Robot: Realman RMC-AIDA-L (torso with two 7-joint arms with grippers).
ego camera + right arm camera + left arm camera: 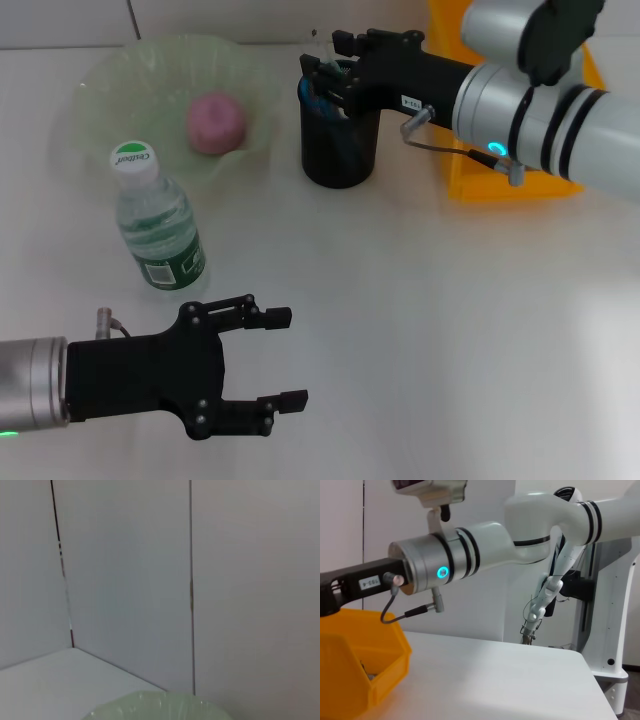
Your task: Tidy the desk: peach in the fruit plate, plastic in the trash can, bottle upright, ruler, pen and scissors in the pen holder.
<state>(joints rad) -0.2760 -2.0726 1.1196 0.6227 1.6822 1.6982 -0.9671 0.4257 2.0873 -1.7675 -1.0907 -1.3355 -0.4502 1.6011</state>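
Note:
The pink peach point(215, 122) lies in the pale-green fruit plate point(110, 90) at the desk's point(430, 330) far left; the plate's rim point(160, 707) also shows in the right wrist view. In front of the plate the bottle point(157, 228) stands upright. My right gripper point(328, 60) hangs over the mouth of the black pen holder point(338, 140), where the teal and blue scissors point(320, 92) show. The yellow trash can point(470, 180) point(360, 665) sits behind my right arm. My left gripper point(285, 360) is open and holds nothing, low at the near left. Pen and plastic are out of view.
My right arm point(540, 110) point(470, 555) reaches across the far right, above the trash can. The bottle stands just beyond my left gripper. White wall panels point(125, 580) rise behind the desk.

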